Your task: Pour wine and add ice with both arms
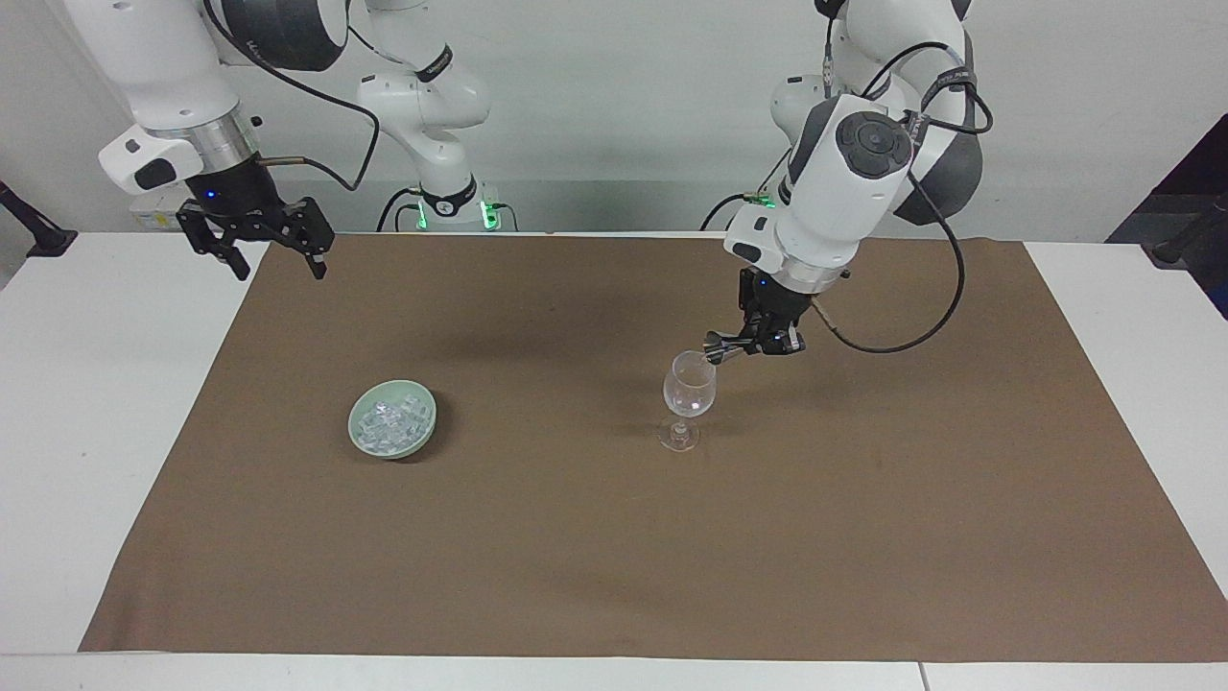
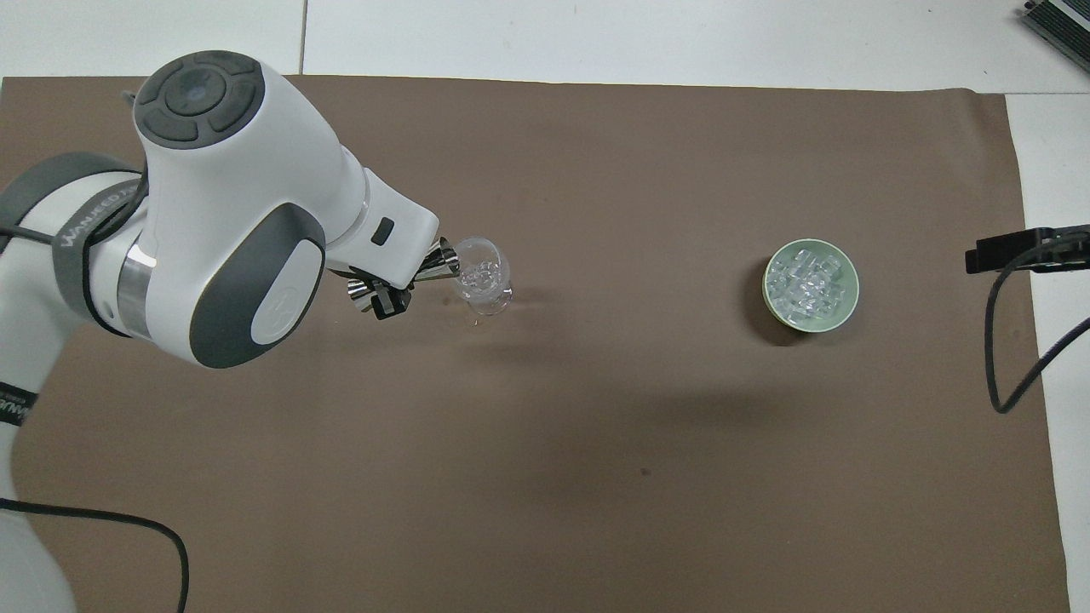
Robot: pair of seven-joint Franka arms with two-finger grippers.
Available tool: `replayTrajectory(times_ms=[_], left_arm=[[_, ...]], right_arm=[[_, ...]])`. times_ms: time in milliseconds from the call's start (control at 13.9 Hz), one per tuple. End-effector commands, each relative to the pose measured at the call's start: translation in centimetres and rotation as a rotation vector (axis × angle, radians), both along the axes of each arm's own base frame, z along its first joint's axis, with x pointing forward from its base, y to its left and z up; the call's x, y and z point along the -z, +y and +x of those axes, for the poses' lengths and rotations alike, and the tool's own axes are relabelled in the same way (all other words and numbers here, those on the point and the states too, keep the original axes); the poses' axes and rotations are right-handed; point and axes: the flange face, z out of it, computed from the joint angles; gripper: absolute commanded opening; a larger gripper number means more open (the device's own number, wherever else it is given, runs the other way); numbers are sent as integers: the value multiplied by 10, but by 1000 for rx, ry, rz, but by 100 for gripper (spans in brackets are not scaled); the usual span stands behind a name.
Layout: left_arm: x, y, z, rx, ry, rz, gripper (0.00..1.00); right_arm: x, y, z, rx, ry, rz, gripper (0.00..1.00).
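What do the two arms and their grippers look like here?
Both arms are white, rounded and jointed, with dark grey joint caps, silver wrist rings and looping black cables. The left gripper and right gripper are black and two-fingered, each with a small blue light. Green lights glow at the bases.

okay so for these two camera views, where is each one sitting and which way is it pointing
Facing view: high across the table, looking at the robots; shows both arms, the left gripper tipping a metal jigger at the wine glass, the right gripper waiting, open.
Overhead view: above the robots' end, looking steeply down; shows the left arm, the right gripper's tip.
Shared: glass, pale green bowl of ice, brown mat.
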Motion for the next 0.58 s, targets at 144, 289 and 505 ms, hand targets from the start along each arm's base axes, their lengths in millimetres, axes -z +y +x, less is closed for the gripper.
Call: replayTrajectory(times_ms=[144, 289, 505], left_arm=[[-4, -15, -6, -43, -13, 60, 0], [-10, -15, -5, -45, -9, 67, 0], [-13, -19, -2, -52, -14, 113, 0]], right_arm=[[-4, 0, -4, 20, -10, 11, 100], [-4, 1, -4, 18, -10, 11, 100], [-4, 0, -4, 20, -10, 11, 100]])
